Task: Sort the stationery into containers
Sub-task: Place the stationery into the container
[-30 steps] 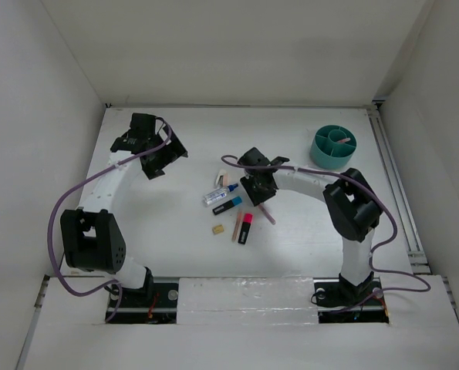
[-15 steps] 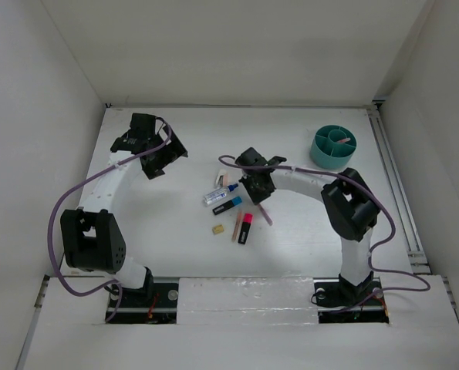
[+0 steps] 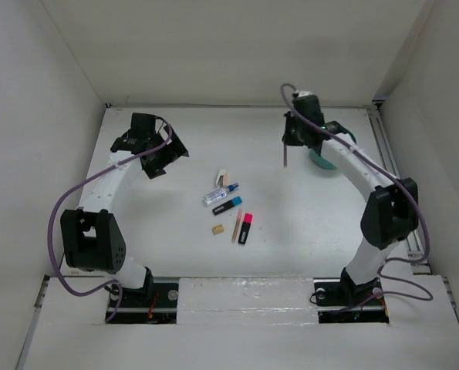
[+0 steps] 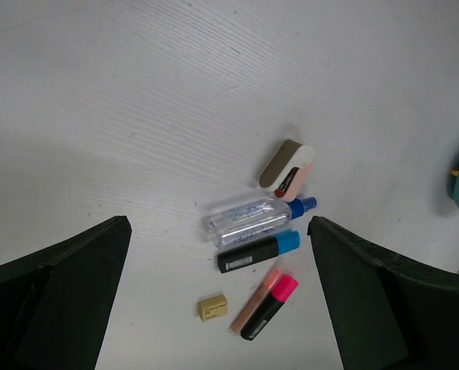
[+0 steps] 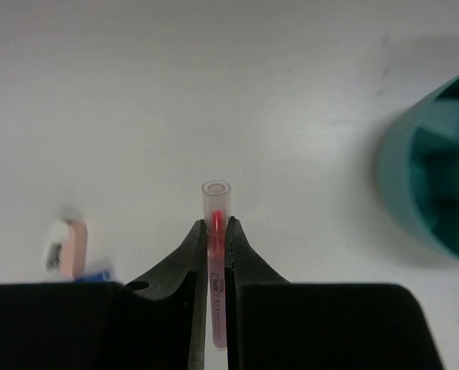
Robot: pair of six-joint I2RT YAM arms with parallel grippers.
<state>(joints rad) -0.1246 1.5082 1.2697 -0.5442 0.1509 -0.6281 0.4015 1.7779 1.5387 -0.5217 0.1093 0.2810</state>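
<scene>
Between the two dark fingers of the right gripper point(image 5: 215, 225) a thin pink pen point(image 5: 216, 202) with a clear open end was clamped, the jaws drawn in narrow on its barrel and its tip standing out ahead of them. A second earlier that gripper had been low over the cluster of stationery at the middle of the white table point(image 4: 136, 92), closing. Now it had lifted away and swung toward the back and a little to the right, so the pick was evidently made and the carry under way. Just to the right of the pen in the wrist view lay the round teal plastic cup point(image 5: 399, 173) with its inner dividers. It was near the pen but apart from it, and the pen hung over bare table rather than over the rim. By my judgement the pen would have to travel further right and stand over a compartment before release. From above, the arm hid most of the cup. Well apart to the left, the left gripper point(image 3: 167, 159) had not moved, its jaws spread wide and holding nothing. It looked down on what remained to sort: a small white, pink and brown stapler point(image 4: 288, 166), a clear tube with a blue cap point(image 4: 252, 220) just below it, a black highlighter with a blue cap point(image 4: 258, 253) beside the tube, a black highlighter with a pink cap point(image 4: 269, 308) lying against a salmon pen point(image 4: 247, 311), and a small tan block point(image 4: 213, 307) a little to their left.
</scene>
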